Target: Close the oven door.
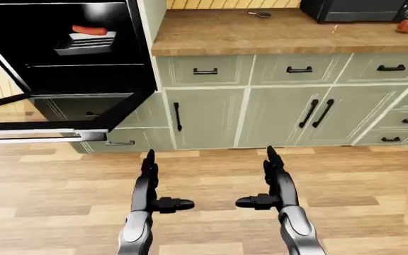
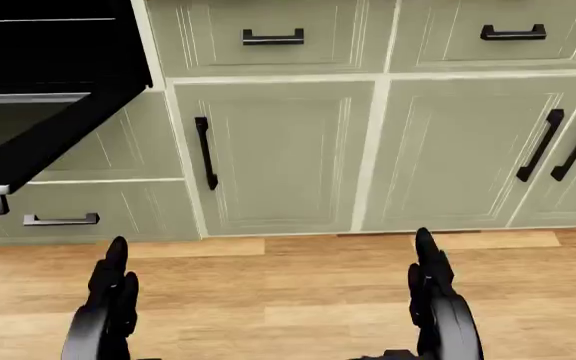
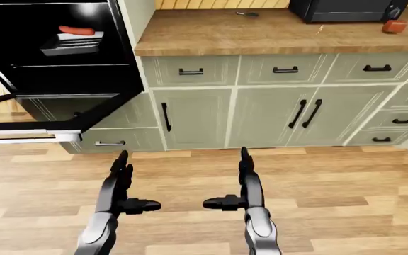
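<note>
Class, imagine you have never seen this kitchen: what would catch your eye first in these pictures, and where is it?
The open oven door juts out flat at the left-eye view's left, below a dark cavity holding a tray with a red sausage. At bottom centre, the left hand and right hand hover open over the wood floor.

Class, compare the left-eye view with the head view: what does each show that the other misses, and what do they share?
Only the left-eye view shows the oven cavity with a tray carrying a red item, the wooden countertop and a black appliance on it. The head view adds nothing new, only a closer look at the cabinets. Both show the open oven door, green cabinet doors, wood floor, and the left hand and right hand, open and empty.
</note>
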